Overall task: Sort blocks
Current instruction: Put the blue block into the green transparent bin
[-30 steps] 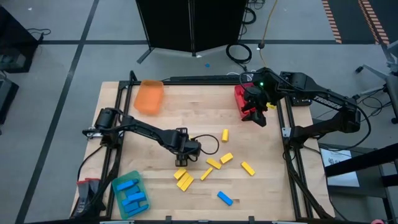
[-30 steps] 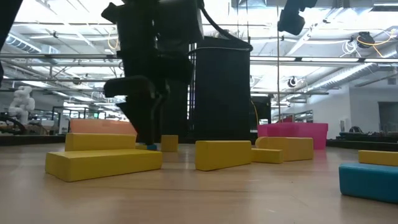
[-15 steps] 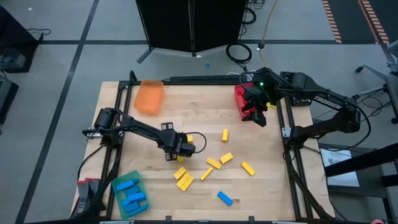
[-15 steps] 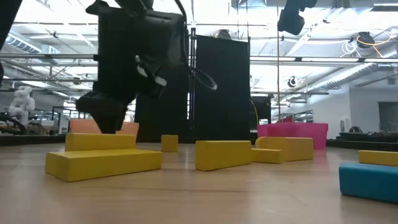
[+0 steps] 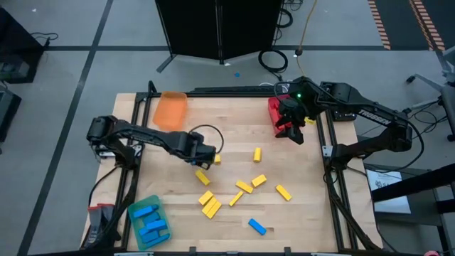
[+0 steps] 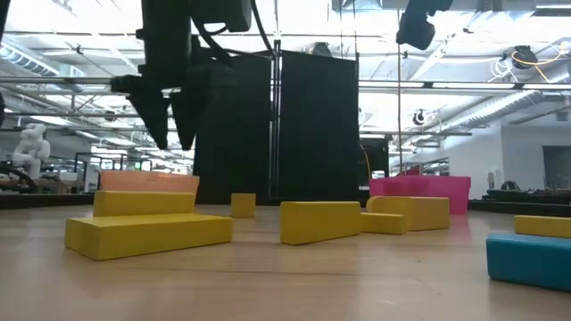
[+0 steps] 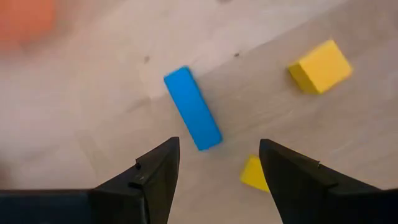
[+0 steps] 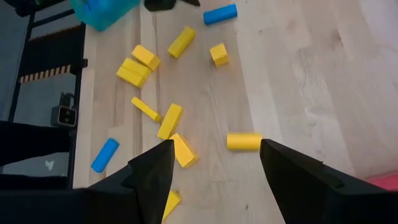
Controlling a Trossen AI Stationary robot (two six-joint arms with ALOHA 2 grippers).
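Observation:
My left gripper hangs open above the middle of the table; the low view shows it well clear of the wood. Straight below it, between the fingers in the left wrist view, a blue block lies flat on the table, with two yellow blocks beside it. In the high view the gripper covers that blue block. Several yellow blocks and another blue block lie scattered toward the near edge. My right gripper waits open beside the red tray.
An orange tray sits at the far left. A green tray holding blue blocks sits at the near left corner. The low view shows yellow blocks close to the near edge. Bare wood lies between the orange tray and the left gripper.
My left gripper has risen from just above the table to well above it and moved toward the far left, away from the cluster of yellow blocks. The right arm has kept still.

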